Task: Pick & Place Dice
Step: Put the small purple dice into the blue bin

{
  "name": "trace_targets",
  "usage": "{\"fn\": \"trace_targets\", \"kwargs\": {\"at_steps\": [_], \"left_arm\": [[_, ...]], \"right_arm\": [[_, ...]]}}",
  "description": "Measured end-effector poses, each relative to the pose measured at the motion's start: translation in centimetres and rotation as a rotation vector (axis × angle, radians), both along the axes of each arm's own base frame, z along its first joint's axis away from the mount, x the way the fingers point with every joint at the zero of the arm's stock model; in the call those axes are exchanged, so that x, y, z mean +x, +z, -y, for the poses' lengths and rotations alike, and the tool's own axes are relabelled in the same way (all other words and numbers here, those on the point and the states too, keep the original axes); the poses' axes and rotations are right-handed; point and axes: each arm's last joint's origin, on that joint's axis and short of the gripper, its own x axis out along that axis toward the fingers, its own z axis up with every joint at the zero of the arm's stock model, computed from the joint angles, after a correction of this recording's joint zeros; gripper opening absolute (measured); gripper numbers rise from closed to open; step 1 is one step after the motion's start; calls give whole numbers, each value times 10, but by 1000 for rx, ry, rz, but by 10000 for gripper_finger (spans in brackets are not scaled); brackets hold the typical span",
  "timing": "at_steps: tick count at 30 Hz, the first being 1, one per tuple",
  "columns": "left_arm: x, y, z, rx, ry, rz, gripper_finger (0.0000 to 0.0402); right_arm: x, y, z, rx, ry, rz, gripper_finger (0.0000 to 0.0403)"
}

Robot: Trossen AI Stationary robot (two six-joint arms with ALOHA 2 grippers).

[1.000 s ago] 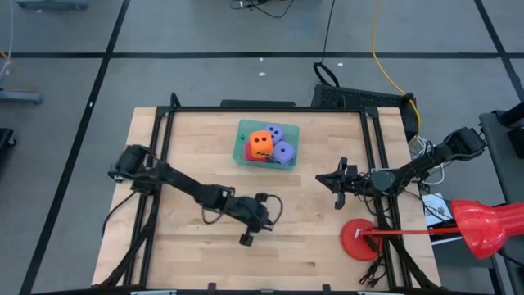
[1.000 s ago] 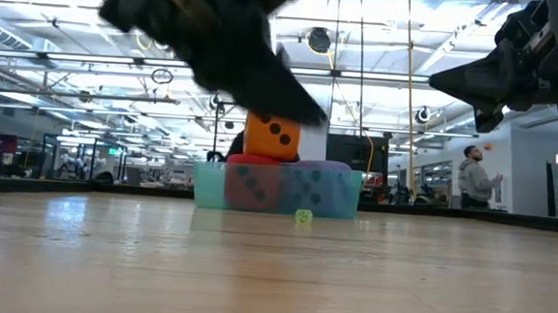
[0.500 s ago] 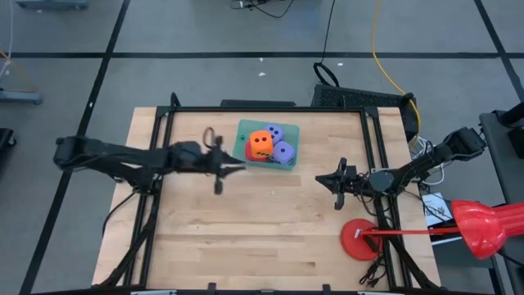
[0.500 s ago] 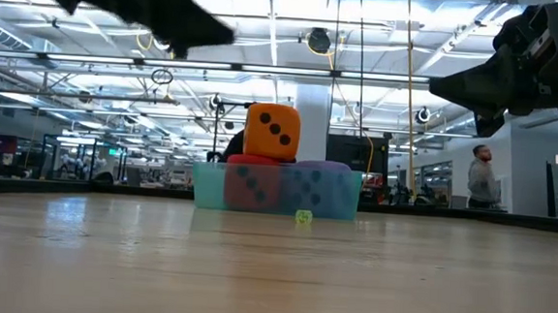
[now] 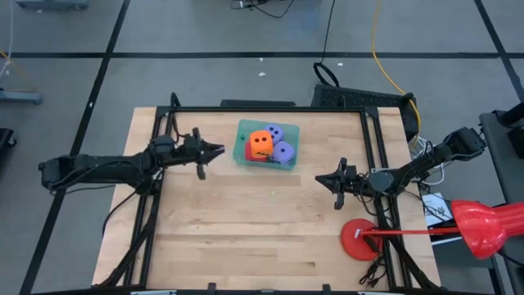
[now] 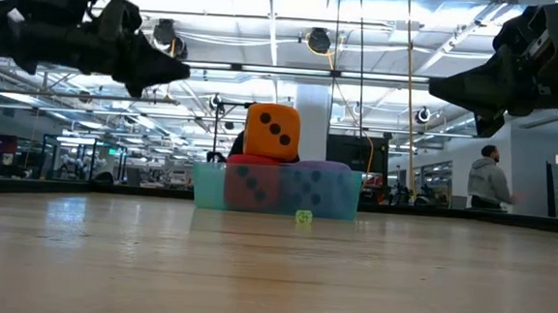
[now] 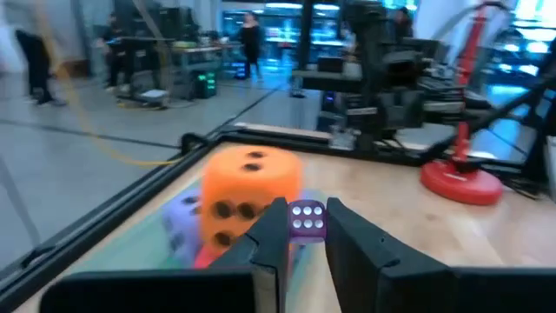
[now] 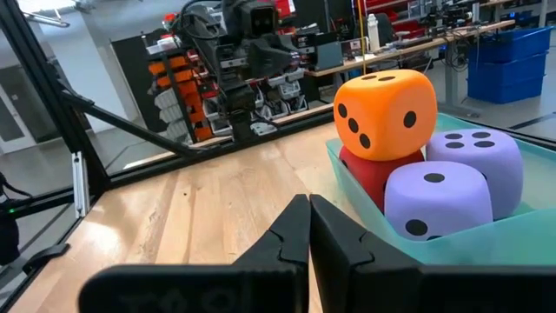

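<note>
Wooden tabletop (image 5: pixel 246 221) shows my left claw (image 5: pixel 214 151), nearly shut and pinching a tiny purple die (image 7: pixel 307 218), just beside the teal bin (image 5: pixel 243 152) holding the dice (image 5: pixel 267 144), nearer than the shut right claw (image 5: pixel 321 178).

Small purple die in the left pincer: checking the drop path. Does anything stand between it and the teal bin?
Nothing visible does. The left pincer holds the small purple die just beside the teal bin, with only bare table between. Inside, the orange die sits piled on top of others.
</note>
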Motion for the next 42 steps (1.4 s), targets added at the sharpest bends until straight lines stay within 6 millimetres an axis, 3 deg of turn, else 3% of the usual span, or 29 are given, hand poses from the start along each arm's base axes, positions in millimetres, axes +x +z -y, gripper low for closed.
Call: {"fn": "trace_targets", "kwargs": {"at_steps": [8, 14, 17, 22, 26, 28, 33, 38, 42], "left_arm": [[-14, -18, -13, -36, 47, 14, 49], [-16, -16, -20, -95, 115, 24, 53], [-10, -4, -25, -113, 170, -11, 42], [14, 34, -40, -94, 188, -227, 42], [35, 42, -58, -53, 220, -442, 52], [45, 39, -67, -54, 220, -514, 53], [66, 10, -80, -94, 169, -648, 43], [80, -18, -84, -116, 123, -719, 50], [88, -28, -82, -81, 70, -739, 53]], "right_arm": [[1, -3, 0, -10, -6, -21, 4], [1, -4, 1, -12, -48, -26, 4], [1, -4, 1, -10, -52, -24, 4], [1, -1, 1, 0, -52, 1, 4], [1, 1, 1, 0, -52, 24, 4], [1, 2, 1, -3, -51, 26, 4], [1, 1, 1, 0, -48, 21, 4], [1, 1, 1, 1, -47, 19, 4], [1, 1, 1, 2, -47, 20, 4]]}}
